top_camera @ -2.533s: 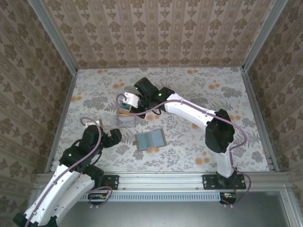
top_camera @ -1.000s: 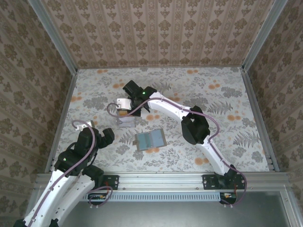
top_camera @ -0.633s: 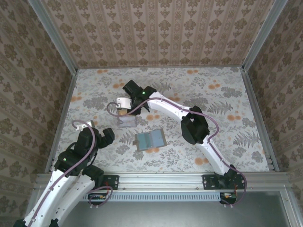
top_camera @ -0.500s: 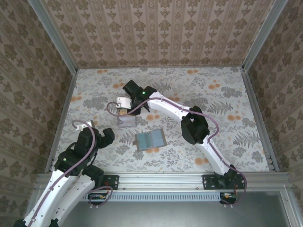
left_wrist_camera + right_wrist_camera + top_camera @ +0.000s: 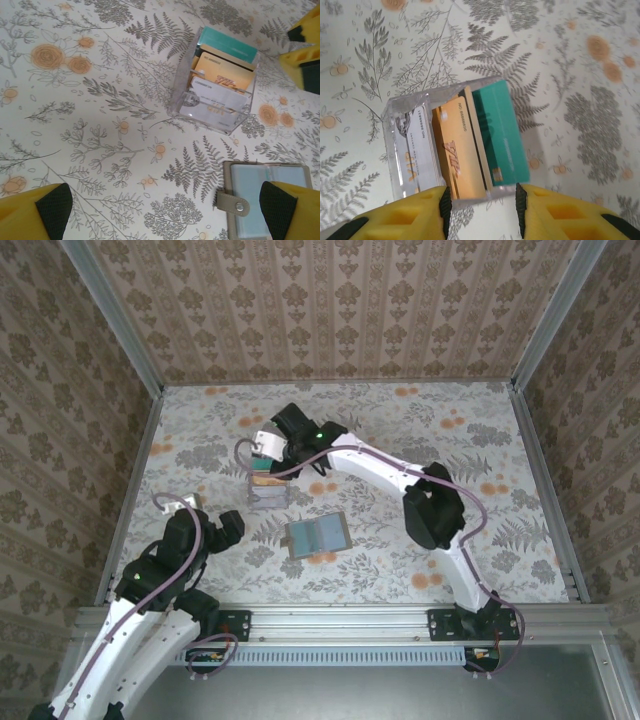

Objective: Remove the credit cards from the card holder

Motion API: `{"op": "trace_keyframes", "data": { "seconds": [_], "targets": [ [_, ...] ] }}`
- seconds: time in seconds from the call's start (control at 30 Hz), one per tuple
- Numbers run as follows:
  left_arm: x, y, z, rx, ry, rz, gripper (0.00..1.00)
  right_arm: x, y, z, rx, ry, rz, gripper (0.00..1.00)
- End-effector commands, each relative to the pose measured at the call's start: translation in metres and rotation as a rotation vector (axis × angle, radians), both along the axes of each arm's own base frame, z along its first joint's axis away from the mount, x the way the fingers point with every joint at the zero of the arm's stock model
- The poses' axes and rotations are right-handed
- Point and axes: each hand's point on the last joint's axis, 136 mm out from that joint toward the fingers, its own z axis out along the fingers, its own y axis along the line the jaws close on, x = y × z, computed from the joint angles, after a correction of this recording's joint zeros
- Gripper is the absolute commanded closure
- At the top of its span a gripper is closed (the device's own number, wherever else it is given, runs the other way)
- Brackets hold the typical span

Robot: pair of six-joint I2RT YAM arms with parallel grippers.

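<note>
My right gripper [image 5: 481, 196] part-open and empty over the clear box [image 5: 395, 110].
The credit cards [image 5: 460, 150], 3 colours, stand on edge inside it, probably the drop spot; card holder [image 5: 265, 187] lies flat, open for slot access; my left gripper [image 5: 162, 207] hangs wide, out of the way.

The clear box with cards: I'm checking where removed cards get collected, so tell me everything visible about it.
The clear box is a small open-topped tray of transparent plastic, flat on the floral table. At least three cards lean overlapping inside: a teal card, an orange-tan card, a pale grey card. The right gripper hovers over one edge, jaws apart, gripping nothing. The open card holder lies nearby, not touching it.
</note>
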Motion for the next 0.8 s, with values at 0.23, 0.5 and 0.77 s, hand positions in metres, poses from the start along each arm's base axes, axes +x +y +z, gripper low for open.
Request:
{"op": "trace_keyframes", "data": {
  "seconds": [0.23, 0.5, 0.77],
  "targets": [
    [0.010, -0.048, -0.008, -0.118, 0.037, -0.185, 0.04, -0.025, -0.039, 0.055, 0.403, 0.169, -0.296, 0.57],
    [0.015, -0.090, -0.027, -0.239, 0.114, -0.300, 0.27, -0.076, -0.083, 0.004, 0.442, 0.413, -0.518, 0.60],
    [0.012, -0.131, -0.051, -0.173, 0.178, -0.374, 0.42, -0.123, -0.130, -0.058, 0.400, 0.502, -0.669, 0.63]
  ]
}}
